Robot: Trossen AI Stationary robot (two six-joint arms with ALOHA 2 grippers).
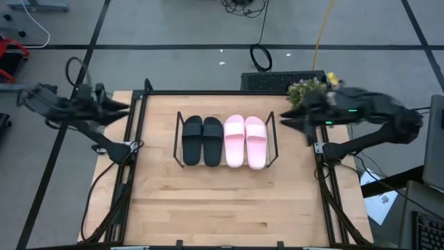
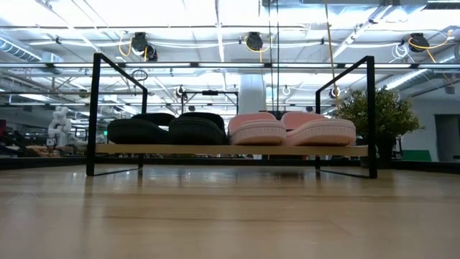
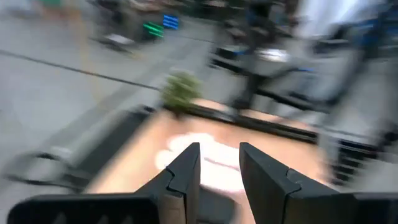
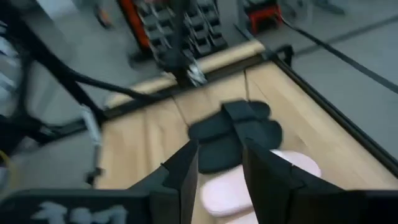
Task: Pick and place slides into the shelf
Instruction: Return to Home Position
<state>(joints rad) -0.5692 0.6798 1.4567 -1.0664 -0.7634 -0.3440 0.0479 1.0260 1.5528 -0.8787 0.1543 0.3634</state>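
The two black slides (image 1: 202, 141) and the two pink slides (image 1: 245, 142) lie side by side on their soles on the base of the wire shelf (image 1: 179, 135) in the middle of the table. The low view shows the black pair (image 2: 169, 130) left of the pink pair (image 2: 291, 129) on the shelf board (image 2: 230, 150). My left gripper (image 1: 126, 107) hovers over the table's left edge, open and holding nothing (image 3: 219, 152). My right gripper (image 1: 284, 119) hovers just right of the shelf, also open and holding nothing (image 4: 219, 149).
A small potted plant (image 1: 309, 90) stands at the far right corner, beside my right arm. A black frame (image 1: 142, 111) runs around the wooden table. Bare wood (image 1: 229, 201) lies between the shelf and the near edge.
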